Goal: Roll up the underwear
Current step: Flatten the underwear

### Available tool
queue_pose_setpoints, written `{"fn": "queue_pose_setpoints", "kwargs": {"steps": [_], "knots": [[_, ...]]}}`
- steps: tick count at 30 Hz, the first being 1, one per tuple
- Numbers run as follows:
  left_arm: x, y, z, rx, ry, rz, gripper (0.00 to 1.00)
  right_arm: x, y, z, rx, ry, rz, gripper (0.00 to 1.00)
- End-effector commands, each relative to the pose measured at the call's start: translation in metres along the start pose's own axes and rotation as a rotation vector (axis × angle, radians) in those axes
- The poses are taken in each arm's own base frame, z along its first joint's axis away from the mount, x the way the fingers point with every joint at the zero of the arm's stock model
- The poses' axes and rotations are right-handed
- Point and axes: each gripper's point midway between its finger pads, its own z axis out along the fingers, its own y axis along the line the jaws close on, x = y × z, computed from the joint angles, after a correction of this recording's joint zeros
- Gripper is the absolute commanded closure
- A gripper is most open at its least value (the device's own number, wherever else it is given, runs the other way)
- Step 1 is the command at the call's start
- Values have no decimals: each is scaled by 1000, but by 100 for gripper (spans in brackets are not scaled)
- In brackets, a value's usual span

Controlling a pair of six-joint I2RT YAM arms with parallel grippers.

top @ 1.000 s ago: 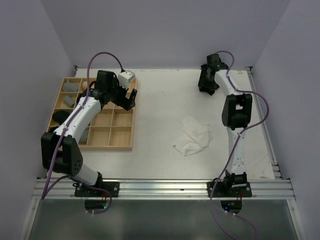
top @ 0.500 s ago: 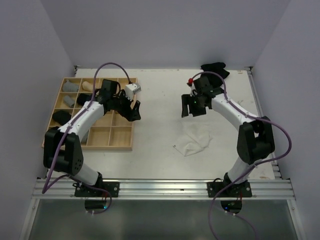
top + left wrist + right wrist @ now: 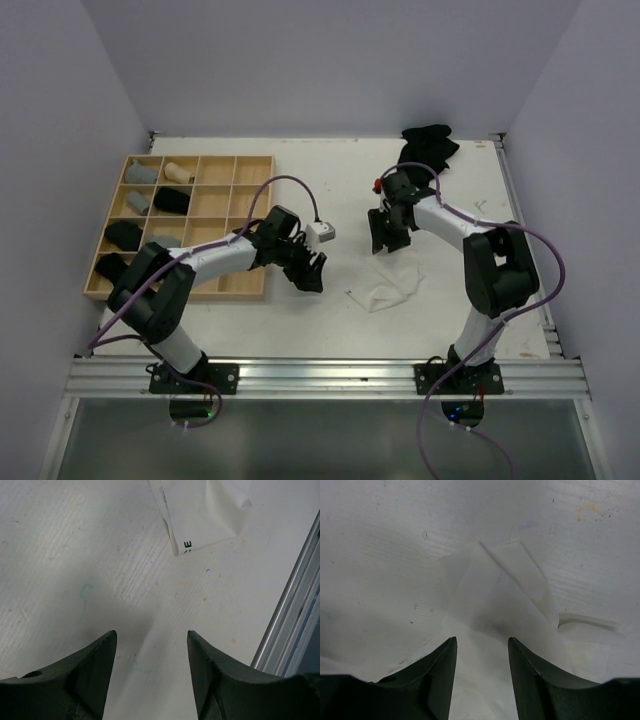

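Observation:
A limp white underwear [image 3: 392,285] lies crumpled on the table right of centre. My left gripper [image 3: 312,276] is open and empty, low over bare table just left of it; in the left wrist view [image 3: 150,632] the cloth's corner [image 3: 205,510] lies ahead of the fingers. My right gripper [image 3: 386,240] is open over the cloth's far edge; in the right wrist view [image 3: 480,640] the white cloth [image 3: 500,595] lies under and ahead of the open jaws. A black underwear [image 3: 428,146] lies bunched at the back edge.
A wooden grid tray [image 3: 240,285] stands at the left, with several rolled garments in its left cells: grey [image 3: 143,172], beige [image 3: 178,171], black [image 3: 172,200]. A metal rail [image 3: 290,615] runs along the table's near edge.
My left gripper has swung from over the tray rightward and down toward the white cloth. My right gripper has come from the back corner to the cloth's far edge, and the black garment now shows.

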Motion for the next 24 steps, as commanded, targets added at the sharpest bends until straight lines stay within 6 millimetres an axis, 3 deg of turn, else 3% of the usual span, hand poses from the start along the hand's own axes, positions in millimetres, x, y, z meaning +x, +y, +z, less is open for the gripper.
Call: {"fn": "queue_pose_setpoints", "kwargs": {"steps": [1, 6, 11, 15, 16, 24], "knots": [[-25, -2, 21, -26, -85, -10, 37, -2, -3, 2, 20, -18, -21, 51], [-28, -16, 47, 17, -73, -20, 37, -1, -1, -11, 14, -31, -14, 56], [-32, -26, 65, 22, -63, -6, 35, -2, 1, -34, 15, -61, 4, 49], [-23, -19, 75, -8, -34, -51, 35, -1, 3, -49, 5, -86, 29, 48], [-29, -17, 78, -11, -58, -40, 35, -1, 4, -51, 0, -91, 33, 48], [-26, -13, 99, -43, -17, -49, 38, 22, 4, -31, -1, -44, 56, 48]]}}
